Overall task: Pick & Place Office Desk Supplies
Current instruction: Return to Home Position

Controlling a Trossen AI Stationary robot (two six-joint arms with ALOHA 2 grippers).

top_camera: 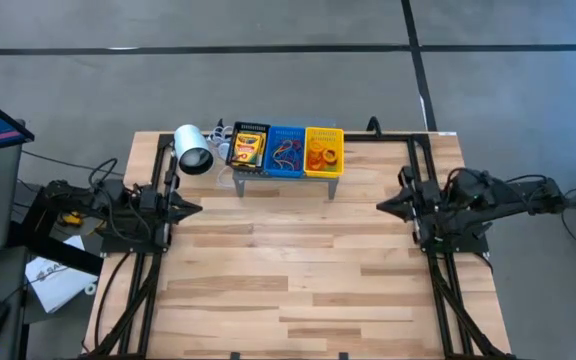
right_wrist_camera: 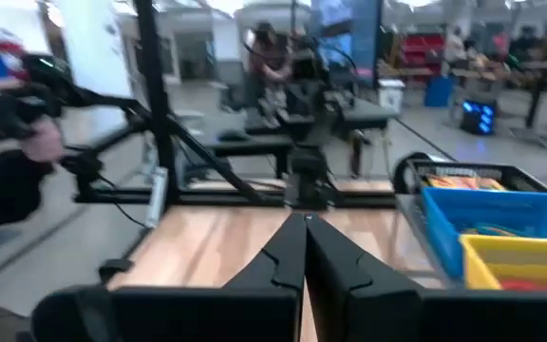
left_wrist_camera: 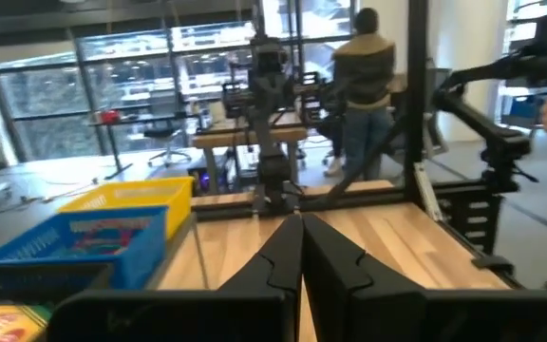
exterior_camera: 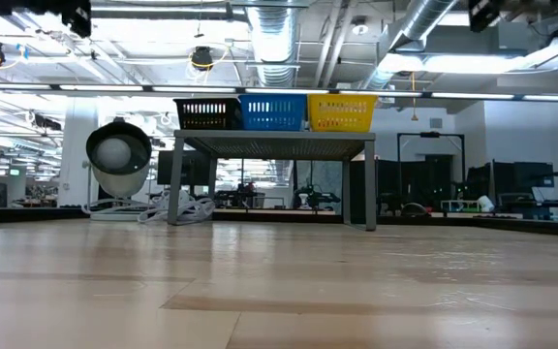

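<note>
— The left arm's fingers (top_camera: 190,208) are pressed tip to tip with nothing between them, and the right arm's fingers (top_camera: 387,206) likewise. Each arm sits folded at its own side of the pale wooden worktop (top_camera: 288,290), well apart from the goods.

— And the supplies?

— Up at the far edge, on the grey perforated metal shelf (exterior_camera: 274,143). Three small plastic lattice bins stand in a row on it, side against side. The black bin (exterior_camera: 206,114) holds the flat yellow-and-green crayon packs (top_camera: 247,150), the blue bin (exterior_camera: 272,113) a tangle of thin coloured band loops (top_camera: 287,152), and the yellow bin (exterior_camera: 341,113) some orange pieces (top_camera: 320,158) I can't make out. A white cylindrical lamp-like object (top_camera: 193,150) lies just beside the shelf, on the black bin's side.

— How would they handle, if something had to be lifted?

— Light, all of it, I'd judge. The bins look stiff enough to take by one wall at the rim, a finger inside and one outside. Held far off-centre, one would likely tilt and spill. The crayon packs are flat card, rigid but low, so best pinched across the narrow edges. The loops are limp and springy, apt to slip or drag their neighbours along, so catching a single strand seems wiser.
</note>
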